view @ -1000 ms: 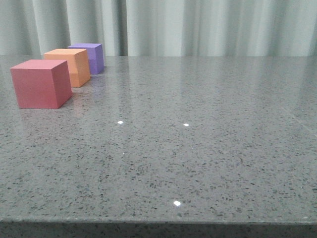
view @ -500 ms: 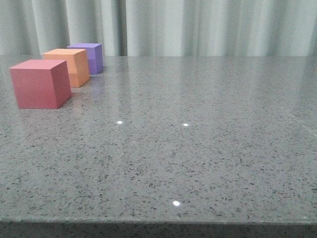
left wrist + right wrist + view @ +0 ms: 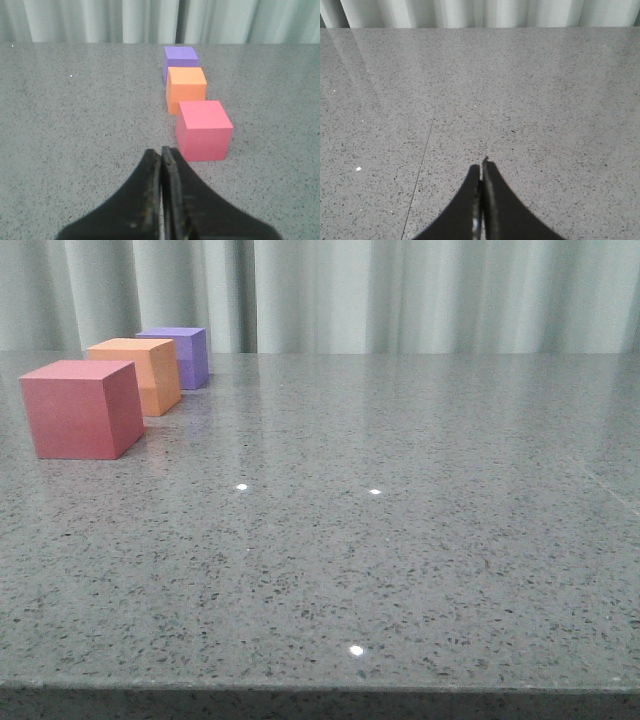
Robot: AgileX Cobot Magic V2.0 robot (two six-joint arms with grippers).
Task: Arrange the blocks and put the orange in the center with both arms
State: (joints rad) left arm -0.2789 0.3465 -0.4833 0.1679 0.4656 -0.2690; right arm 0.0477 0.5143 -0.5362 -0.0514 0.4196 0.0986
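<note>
Nothing much has shifted: up front, red cube (image 3: pixel 78 407), orange cube (image 3: pixel 138 374) and purple cube (image 3: pixel 181 355) line up far left. Left gripper (image 3: pixel 162 160), clenched empty, hangs near red; a careless advance could nudge it. Right gripper (image 3: pixel 481 172), also pinched closed, overlooks bare table (image 3: pixel 545 100).

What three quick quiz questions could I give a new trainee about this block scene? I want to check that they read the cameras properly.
1. True or false: the orange block sits between the red block and the purple block.
2. Which block lies nearest the left tool? A red, B orange, C purple.
3. Fill in: both tools, including the right tool, are ____ and hold nothing.

Key: 1 true; 2 A; 3 shut. The three blocks form a row on the left part of the gray table, each apart from its neighbour.
</note>
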